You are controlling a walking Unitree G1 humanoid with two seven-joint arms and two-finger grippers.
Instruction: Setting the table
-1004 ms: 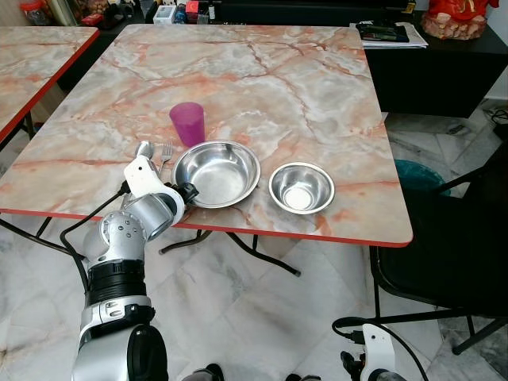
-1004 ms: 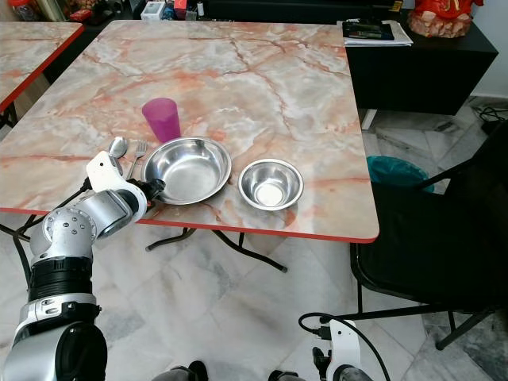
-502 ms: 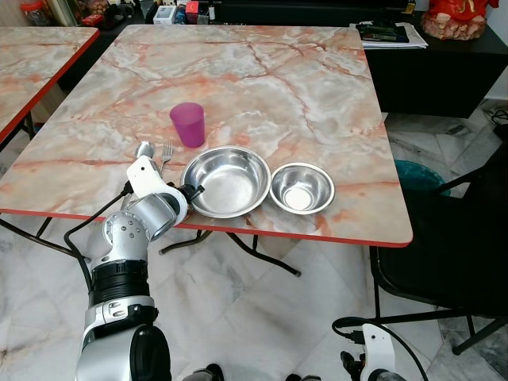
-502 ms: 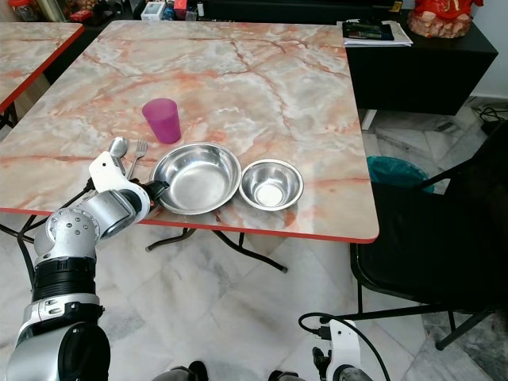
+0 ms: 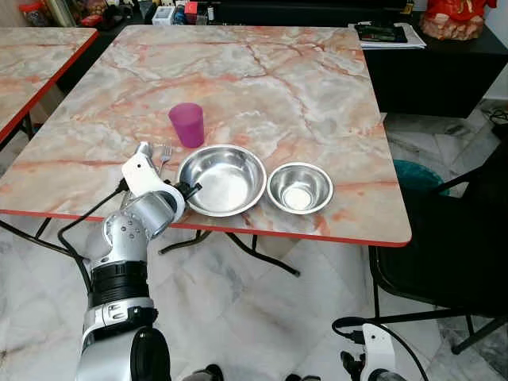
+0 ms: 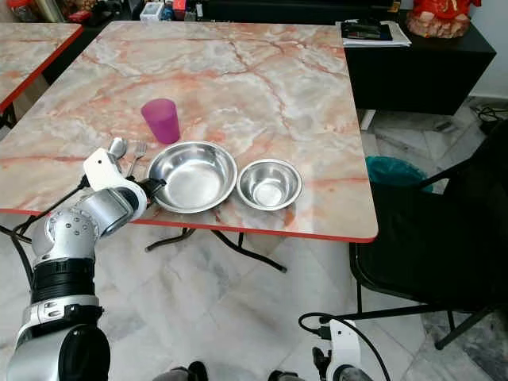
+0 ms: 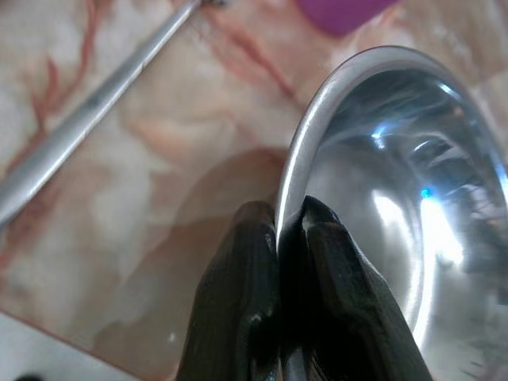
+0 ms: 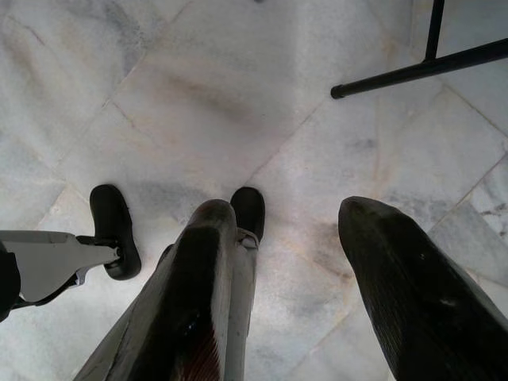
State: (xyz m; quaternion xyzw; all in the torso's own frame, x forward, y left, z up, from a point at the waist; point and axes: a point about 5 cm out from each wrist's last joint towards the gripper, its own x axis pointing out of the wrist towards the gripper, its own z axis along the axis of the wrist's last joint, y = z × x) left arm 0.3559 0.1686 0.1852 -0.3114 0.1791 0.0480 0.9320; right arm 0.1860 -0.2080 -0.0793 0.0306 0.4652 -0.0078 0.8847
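While our left end effector (image 7: pixel 279 238) pinches the large steel bowl's (image 5: pixel 222 178) rim at lower left of the worktop (image 5: pixel 317 87), a small bowl (image 5: pixel 299 187) sits just right; our right end effector (image 8: pixel 294 262) hangs apart over the floor.

The table (image 5: pixel 302 87) is pink-and-grey marble with a red edge. The cup (image 5: pixel 188 125) is purple. Both bowls (image 5: pixel 221 179) (image 5: pixel 300 188) are shiny silver. The floor (image 5: pixel 262 317) is pale marble.
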